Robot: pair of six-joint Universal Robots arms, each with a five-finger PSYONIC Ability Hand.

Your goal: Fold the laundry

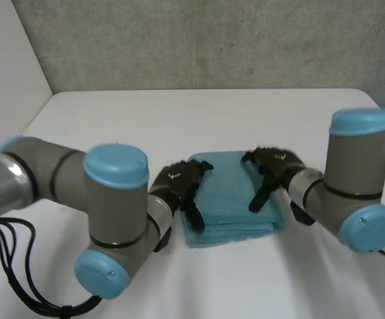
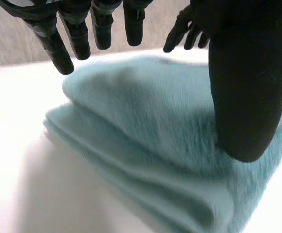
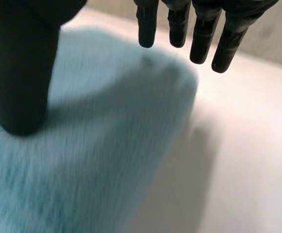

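closest in: thumb of the left hand (image 2: 248, 97), tip planted on the top layer of the towel (image 2: 146, 131). fingers (image 2: 78, 34) straight and spread, hovering over the far edge, gripping nothing. by the pose, more likely pressing flat than grasping.

towel itself: teal, already folded into a thick stack of layers, lying flat near the middle of the tabletop (image 1: 212, 113), a hand on each side edge. layered edges turned toward the robot.

right hand (image 3: 19, 73) mirrored on the other side: thumb seemingly down on the cloth, fingers (image 3: 199, 34) straight, held just above the towel's edge and the bare tabletop beside it, holding nothing. probably steadying or smoothing the stack from both sides, to keep the layers from springing open. could equally be readying for one more fold; hard to say.

further out: left arm (image 1: 113, 199) and right arm (image 1: 358, 186) bent in from either side.

hidden or unclear: near left corner of the towel, behind the left hand in the head view. no telling whether any fingertip touches cloth. layer count lost in blur. underside of the stack unseen.
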